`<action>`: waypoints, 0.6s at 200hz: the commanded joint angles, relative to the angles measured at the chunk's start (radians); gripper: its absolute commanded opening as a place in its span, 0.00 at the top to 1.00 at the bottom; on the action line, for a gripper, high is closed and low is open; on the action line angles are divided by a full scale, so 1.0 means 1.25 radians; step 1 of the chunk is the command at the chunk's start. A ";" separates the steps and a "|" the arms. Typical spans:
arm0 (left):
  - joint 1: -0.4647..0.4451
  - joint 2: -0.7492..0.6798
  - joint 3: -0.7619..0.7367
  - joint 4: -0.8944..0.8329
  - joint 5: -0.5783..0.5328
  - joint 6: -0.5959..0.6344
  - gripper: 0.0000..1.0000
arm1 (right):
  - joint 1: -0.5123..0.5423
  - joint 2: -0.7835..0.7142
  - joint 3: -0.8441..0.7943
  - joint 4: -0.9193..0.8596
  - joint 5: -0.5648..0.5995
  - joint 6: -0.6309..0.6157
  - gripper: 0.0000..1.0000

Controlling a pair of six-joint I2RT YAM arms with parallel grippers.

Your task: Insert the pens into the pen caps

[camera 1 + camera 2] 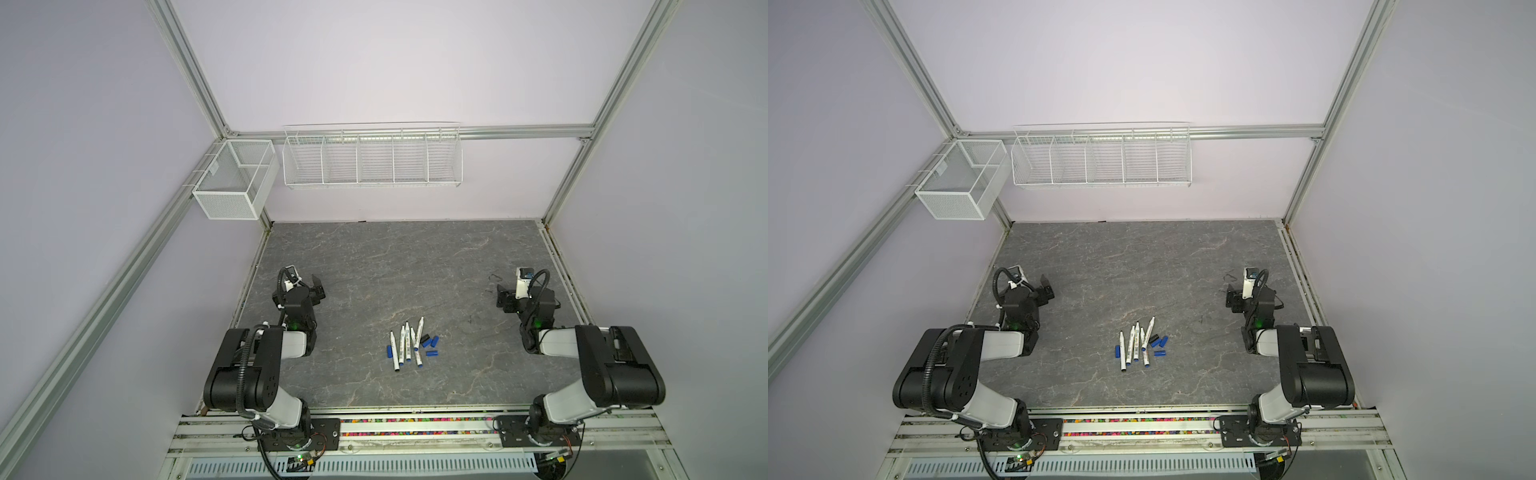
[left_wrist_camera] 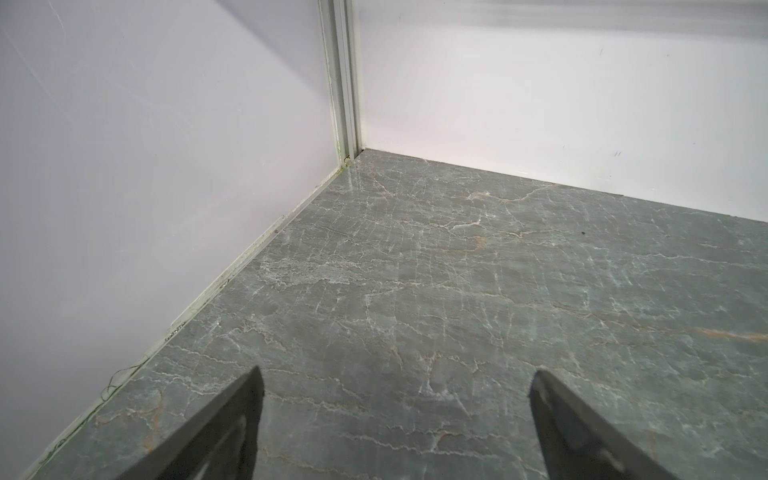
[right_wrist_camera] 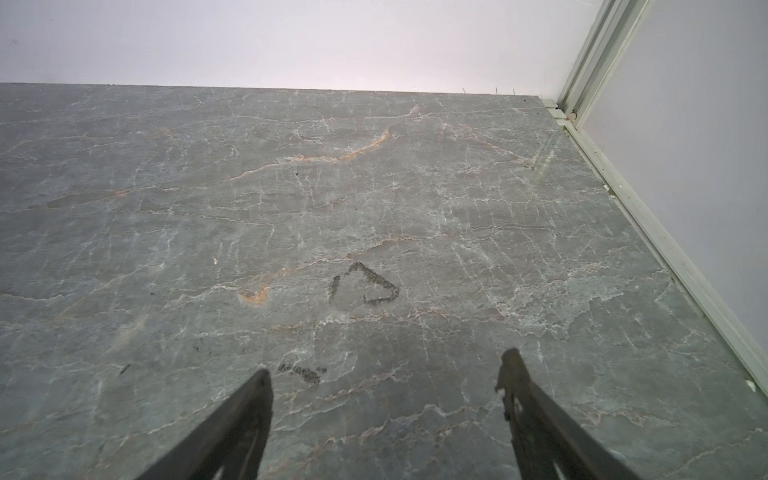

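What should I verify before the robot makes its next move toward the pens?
1. Left claw open and empty: ok.
2. Right claw open and empty: ok.
3. Pens seen in both top views: ok.
4. Pen caps lying loose beside them: ok.
5. Pens apart enough to pick only one: not ok, they lie bunched.
6. Pens seen in a wrist view: not ok, both show only table.

Five white pens (image 1: 402,345) lie flat and uncapped, fanned side by side on the table's (image 1: 374,270) near half. Pointed tips face away, one black and four blue plugs nearest. The caps (image 1: 430,343) are loose: black and three blue just right of the fan, and one lone cap (image 1: 390,351) hugs the leftmost pen.
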 commanded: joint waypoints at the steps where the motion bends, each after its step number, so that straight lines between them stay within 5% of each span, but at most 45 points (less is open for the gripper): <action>1: 0.002 0.007 -0.008 0.021 -0.002 0.013 0.01 | -0.005 -0.006 0.010 0.005 -0.009 -0.008 0.12; 99: 0.002 0.009 -0.007 0.016 -0.001 0.011 0.01 | -0.007 -0.006 0.013 0.002 -0.015 -0.007 0.12; 120: 0.002 -0.001 -0.008 0.018 0.022 0.022 0.01 | -0.008 -0.014 0.020 -0.022 -0.023 -0.010 0.01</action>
